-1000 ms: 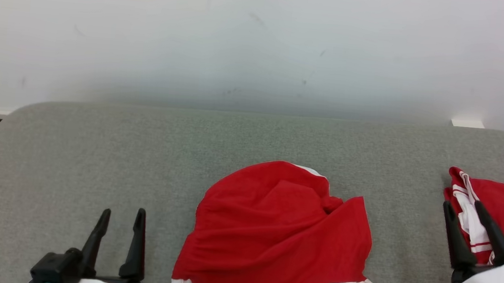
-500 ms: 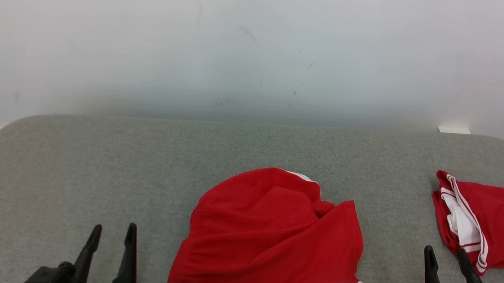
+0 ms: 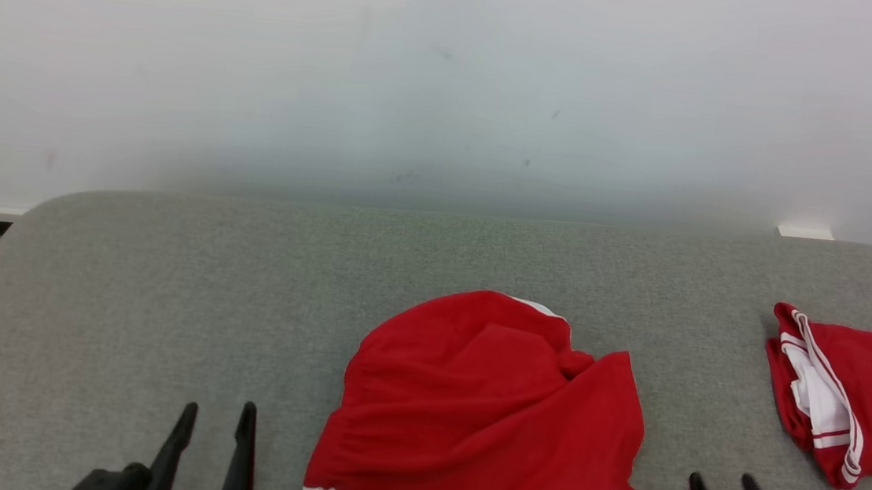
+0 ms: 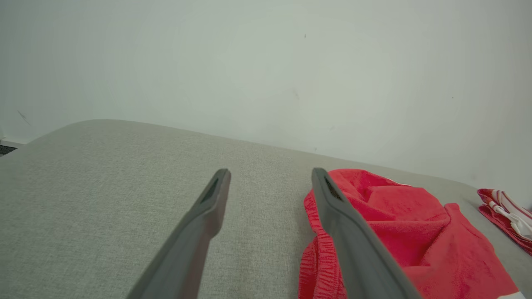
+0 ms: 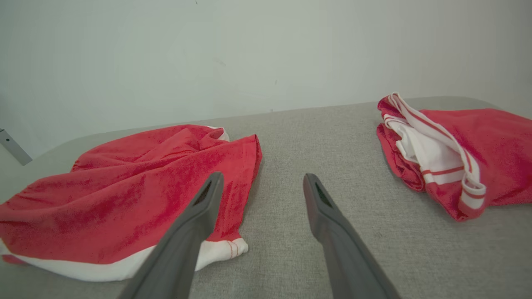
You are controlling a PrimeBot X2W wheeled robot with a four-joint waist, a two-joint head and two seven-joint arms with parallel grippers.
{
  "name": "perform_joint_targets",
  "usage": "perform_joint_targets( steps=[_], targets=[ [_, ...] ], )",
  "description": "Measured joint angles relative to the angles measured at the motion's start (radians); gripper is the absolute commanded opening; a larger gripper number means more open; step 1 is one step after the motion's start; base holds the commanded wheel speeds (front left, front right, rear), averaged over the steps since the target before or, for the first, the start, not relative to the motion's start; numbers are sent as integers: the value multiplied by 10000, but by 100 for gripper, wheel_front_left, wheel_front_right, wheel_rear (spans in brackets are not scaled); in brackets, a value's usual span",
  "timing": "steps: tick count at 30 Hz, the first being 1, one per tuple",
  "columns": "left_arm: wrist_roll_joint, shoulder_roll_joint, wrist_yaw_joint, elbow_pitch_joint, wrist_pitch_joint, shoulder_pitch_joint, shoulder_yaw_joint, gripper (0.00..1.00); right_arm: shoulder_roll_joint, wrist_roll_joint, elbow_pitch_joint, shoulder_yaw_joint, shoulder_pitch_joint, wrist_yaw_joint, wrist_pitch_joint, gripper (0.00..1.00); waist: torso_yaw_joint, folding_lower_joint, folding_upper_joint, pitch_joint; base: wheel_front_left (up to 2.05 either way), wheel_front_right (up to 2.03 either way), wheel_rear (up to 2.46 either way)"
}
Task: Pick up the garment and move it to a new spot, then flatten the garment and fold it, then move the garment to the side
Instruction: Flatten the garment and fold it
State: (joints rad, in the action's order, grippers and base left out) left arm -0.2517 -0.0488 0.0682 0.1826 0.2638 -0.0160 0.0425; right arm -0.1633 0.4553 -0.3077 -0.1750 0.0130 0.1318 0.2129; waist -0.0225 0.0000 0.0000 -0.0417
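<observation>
Nearest the robot, the left gripper (image 3: 219,408), with its two long dark fingers, stands just left of the crumpled red knit garment with a white hem band (image 3: 480,415), jaws apart and empty. The right gripper (image 3: 721,478) stands just right of that garment, jaws also apart and empty. The garment lies bunched at the middle of the grey fabric-covered table (image 3: 163,292), hem toward the robot, and neither gripper touches it. Farther off, well to the garment's right, lies a second red garment with white stripes (image 3: 841,391), seemingly folded. Beyond the garment rises a plain white wall (image 3: 450,80). Judged step: the pick-up is not yet begun. The next move calls for the grippers to close in on the garment's edges and pinch the cloth firmly enough to lift it clear. No brand, label or writing is legible.
</observation>
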Motion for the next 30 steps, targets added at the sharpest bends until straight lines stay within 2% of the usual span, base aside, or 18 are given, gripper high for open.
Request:
perform_joint_targets(
  steps=[6, 9, 20, 30],
  targets=[
    [-15, -21, 405, 897, -54, 0, 794, 100, 144, 585, -1126, -736, 437, 0, -1271, 100, 210, 0, 0, 114, 0, 0, 0],
    [-257, -127, 545, 1298, -184, 43, 1206, 100, 362, 884, -1674, -886, 789, 0, -1555, 100, 316, 0, 0, 167, 0, 0, 0],
    [-1296, -1087, 617, 1770, -1066, 593, 3526, 100, 696, 1342, -3691, -1110, 1899, 0, -2339, 100, 768, 0, 0, 355, 0, 0, 0],
    [-1906, -1379, 631, 2915, -1223, 1717, 4541, 100, 717, 1367, -4337, -1557, 2442, 0, -2468, 100, 817, 0, 0, 608, 0, 0, 0]
  ],
)
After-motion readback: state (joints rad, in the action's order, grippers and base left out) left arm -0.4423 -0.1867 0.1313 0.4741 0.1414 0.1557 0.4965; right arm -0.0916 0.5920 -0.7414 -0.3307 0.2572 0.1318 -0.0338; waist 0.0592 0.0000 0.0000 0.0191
